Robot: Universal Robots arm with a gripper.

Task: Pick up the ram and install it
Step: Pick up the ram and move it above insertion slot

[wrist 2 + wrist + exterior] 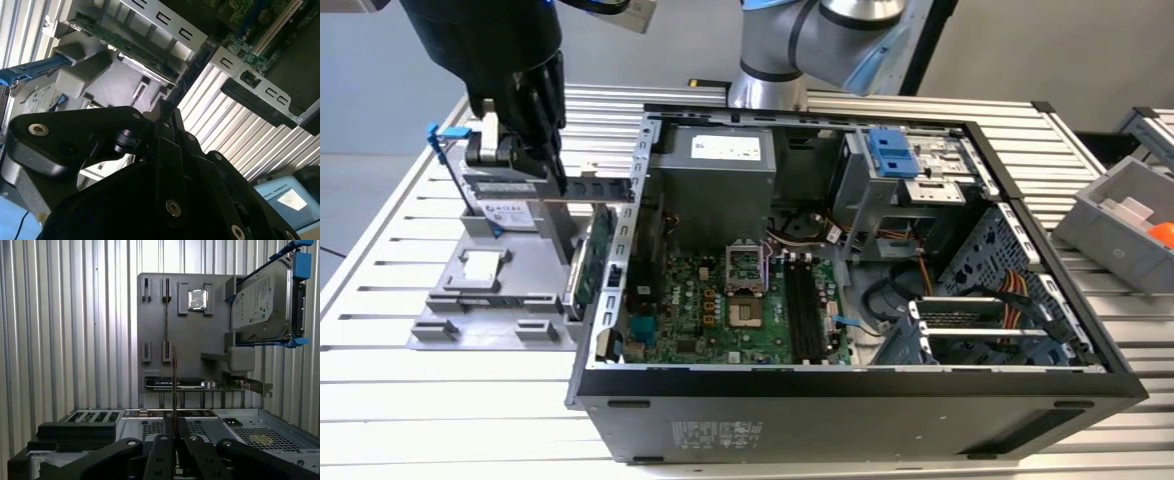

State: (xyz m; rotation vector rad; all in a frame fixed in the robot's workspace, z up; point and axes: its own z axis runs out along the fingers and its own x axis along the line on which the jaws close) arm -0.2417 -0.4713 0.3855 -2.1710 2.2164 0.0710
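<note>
The fingers (pixel 161 456) are pinched narrow on the one ram (pixel 598 188), which runs edge-on straight out from between them. It hangs at the exterior view's left, beside the one open case (pixel 854 400). One hard drive (pixel 260 300) and one green card (pixel 584 262) stand on the grey holder (pixel 190 340).

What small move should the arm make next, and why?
Probably carry the ram toward the exterior view's right, over the motherboard's long black slots. The tool grips it above the grey holder, but it hangs at the case's side wall, short of those slots.
</note>
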